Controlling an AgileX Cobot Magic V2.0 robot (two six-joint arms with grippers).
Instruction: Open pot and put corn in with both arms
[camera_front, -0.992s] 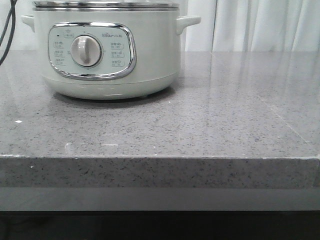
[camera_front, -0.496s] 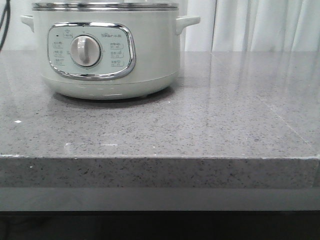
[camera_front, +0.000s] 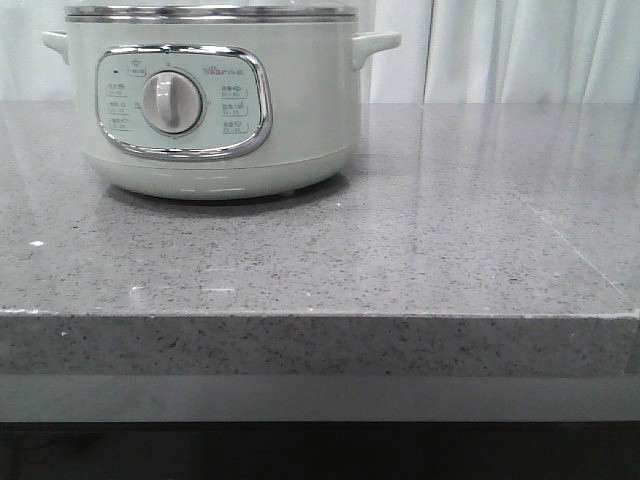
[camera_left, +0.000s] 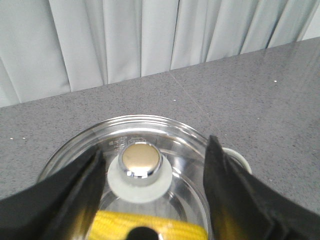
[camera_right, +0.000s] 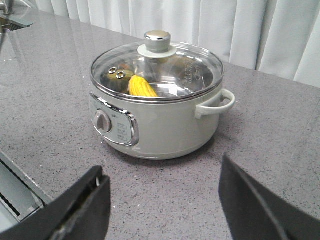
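The pale mint-white pot (camera_front: 215, 110) stands at the back left of the grey counter, with its glass lid (camera_right: 190, 70) on. The lid's chrome knob (camera_right: 157, 40) sits on a white base. The yellow corn (camera_right: 141, 87) lies inside the pot under the lid; it also shows through the glass in the left wrist view (camera_left: 115, 225). My left gripper (camera_left: 156, 147) is open, its fingers still well away from the knob (camera_left: 141, 161). My right gripper (camera_right: 162, 167) is open and empty over the counter, short of the pot (camera_right: 155, 120). Neither gripper shows in the front view.
White curtains (camera_front: 520, 50) hang behind the counter. The counter's front edge (camera_front: 320, 315) runs across the front view, and an edge (camera_right: 20, 185) also lies close to my right gripper. A metal fixture (camera_right: 12, 17) sits at the far corner of the counter.
A black cable at the left edge of the front view has moved out of sight. The pot has not moved.
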